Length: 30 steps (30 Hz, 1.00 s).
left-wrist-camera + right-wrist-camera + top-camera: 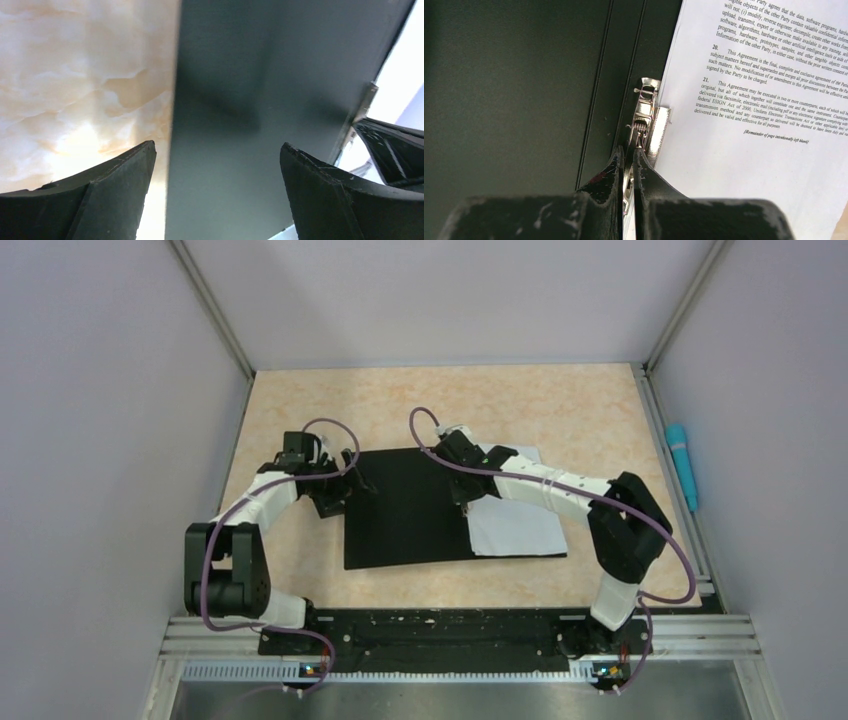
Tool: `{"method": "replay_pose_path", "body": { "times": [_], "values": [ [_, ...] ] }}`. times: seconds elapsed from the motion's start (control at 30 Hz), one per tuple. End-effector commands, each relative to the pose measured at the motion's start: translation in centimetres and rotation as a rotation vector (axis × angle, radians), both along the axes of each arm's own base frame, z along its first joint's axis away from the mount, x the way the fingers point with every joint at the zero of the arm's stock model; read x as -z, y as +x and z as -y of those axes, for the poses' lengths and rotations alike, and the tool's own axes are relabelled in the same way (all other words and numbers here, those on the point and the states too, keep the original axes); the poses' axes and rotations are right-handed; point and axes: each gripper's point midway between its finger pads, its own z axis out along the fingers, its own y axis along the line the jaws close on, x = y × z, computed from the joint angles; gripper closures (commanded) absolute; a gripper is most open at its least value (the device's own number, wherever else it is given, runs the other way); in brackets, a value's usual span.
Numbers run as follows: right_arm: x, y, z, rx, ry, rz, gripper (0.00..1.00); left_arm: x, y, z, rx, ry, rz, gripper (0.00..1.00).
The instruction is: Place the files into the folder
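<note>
Plainly, the left gripper (217, 147) hung spread wide over the left edge of the folder (405, 510), which lay open, black side up, on the marbled table (560, 410). Its metal clip (646, 117) ran lengthwise along the spine, straight ahead of the right gripper (634, 167), which was pinched tight on the clip's lever. Rightward the files (764, 130) lay flat, their edge meeting the clip. Grey walls (100, 390) closed in on three sides.

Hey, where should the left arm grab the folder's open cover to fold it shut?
Take the cover by its free left edge, coming in low from the left. It lies flat and thin on the table, so one finger likely must slip under. The open left gripper straddles that edge; the right gripper pinches the clip.
</note>
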Motion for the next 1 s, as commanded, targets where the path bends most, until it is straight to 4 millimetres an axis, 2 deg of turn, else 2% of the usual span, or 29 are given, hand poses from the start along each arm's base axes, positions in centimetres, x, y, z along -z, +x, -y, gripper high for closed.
{"method": "replay_pose_path", "body": {
  "times": [0.0, 0.1, 0.27, 0.43, 0.5, 0.57, 0.7, 0.77, 0.83, 0.97],
  "values": [
    [-4.0, 1.4, -1.6, -0.008, 0.105, 0.073, 1.0, -2.4, 0.9, 2.8, 0.075, -0.189, 0.077, 0.01],
    [-3.2, 1.3, -2.3, -0.016, 0.127, 0.051, 1.0, -4.6, 0.9, 4.0, 0.109, -0.276, 0.113, 0.01],
    [-1.1, 0.9, -4.5, -0.041, 0.205, -0.013, 1.0, -10.1, 0.9, 4.9, 0.15, -0.334, 0.229, 0.01],
    [1.0, 0.5, -8.4, -0.071, 0.302, -0.069, 1.0, -14.6, 0.2, 6.1, 0.204, -0.366, 0.343, 0.01],
    [2.0, 0.6, -10.0, -0.071, 0.336, -0.089, 1.0, -15.5, -0.1, 6.5, 0.217, -0.365, 0.366, 0.01],
    [2.2, 0.3, -12.0, -0.087, 0.406, -0.12, 1.0, -16.1, -0.3, 6.8, 0.229, -0.359, 0.378, 0.01],
    [1.1, 0.1, -14.7, -0.098, 0.53, -0.146, 1.0, -16.9, -0.5, 7.3, 0.248, -0.344, 0.391, 0.01],
    [0.1, 0.2, -14.9, -0.092, 0.558, -0.131, 0.92, -17.6, -0.4, 7.8, 0.258, -0.346, 0.404, 0.01],
    [-1.8, 0.6, -14.1, -0.074, 0.585, -0.097, 0.77, -18.2, -0.3, 8.5, 0.277, -0.347, 0.417, 0.01],
    [-5.4, 1.4, -10.6, -0.012, 0.655, -0.048, 0.63, -19.4, -0.2, 10.7, 0.335, -0.354, 0.442, 0.01]
  ]
}}
